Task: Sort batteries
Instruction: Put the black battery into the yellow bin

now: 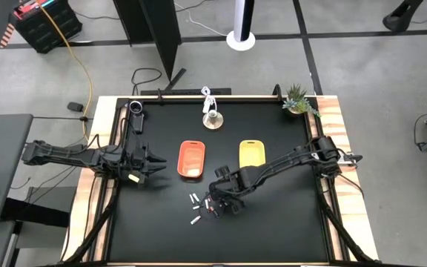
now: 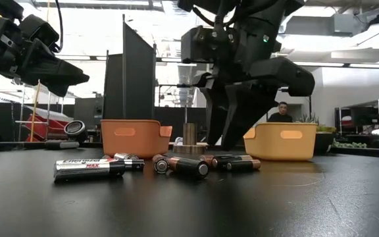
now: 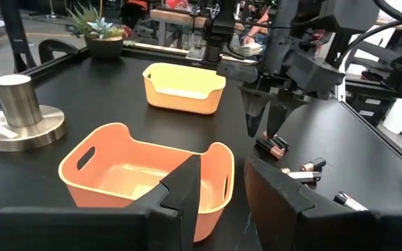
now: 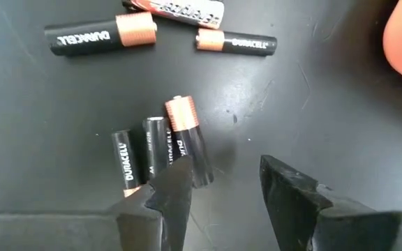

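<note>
The black tabletop (image 1: 273, 222) is being occupied mostly by open dark surface, with an orange tray (image 1: 191, 159) and a yellow tray (image 1: 252, 153) being kept side by side near its middle, both apparently empty. The batteries (image 1: 199, 210) are lying loose in a small scatter on the near side of the trays, some touching one another, well clear of every table edge. The right gripper (image 4: 222, 188) is being held low over a cluster of three dark cells (image 4: 160, 155), its fingers apart with nothing between them; one finger is overlapping the copper-topped cell (image 4: 185, 139) in the wrist view. A pick is judged to be the step in hand: a single cell is being lined up, and the next move is calling for a short descent with the fingers straddling one battery without its touching neighbours being caught. The left gripper (image 1: 148, 165) is waiting beside the orange tray, fingers apart and empty. Ample free room is being left around the scatter and towards both trays.
</note>
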Tool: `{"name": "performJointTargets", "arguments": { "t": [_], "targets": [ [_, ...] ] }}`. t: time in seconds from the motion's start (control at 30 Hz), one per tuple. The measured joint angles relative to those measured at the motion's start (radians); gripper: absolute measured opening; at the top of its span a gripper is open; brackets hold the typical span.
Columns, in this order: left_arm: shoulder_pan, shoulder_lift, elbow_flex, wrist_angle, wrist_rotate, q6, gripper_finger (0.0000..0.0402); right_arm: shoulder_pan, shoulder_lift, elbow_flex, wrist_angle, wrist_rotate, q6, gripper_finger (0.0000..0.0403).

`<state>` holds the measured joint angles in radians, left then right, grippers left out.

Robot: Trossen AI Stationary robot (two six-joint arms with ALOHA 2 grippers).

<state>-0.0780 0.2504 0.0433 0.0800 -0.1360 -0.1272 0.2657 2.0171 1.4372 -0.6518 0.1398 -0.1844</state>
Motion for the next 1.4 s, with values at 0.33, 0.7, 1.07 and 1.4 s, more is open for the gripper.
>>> {"name": "performJointTargets", "arguments": {
  "t": [0.33,0.7,1.07,1.4],
  "targets": [
    [0.000,0.000,0.000,0.000,-0.003,0.000,0.0110,0.010,0.000,0.000,0.002,-0.003,0.020,0.0187],
    [0.000,0.000,0.000,0.000,-0.003,0.001,0.0110,0.024,0.000,-0.001,0.012,-0.003,0.046,0.0186],
    [0.000,0.000,0.000,0.001,-0.003,0.001,0.0110,0.024,0.000,-0.002,0.017,0.007,0.046,0.0172],
    [0.000,0.000,0.000,0.001,-0.004,0.001,0.0110,0.024,0.021,-0.005,0.028,0.023,0.057,0.0172]
  ]
}}
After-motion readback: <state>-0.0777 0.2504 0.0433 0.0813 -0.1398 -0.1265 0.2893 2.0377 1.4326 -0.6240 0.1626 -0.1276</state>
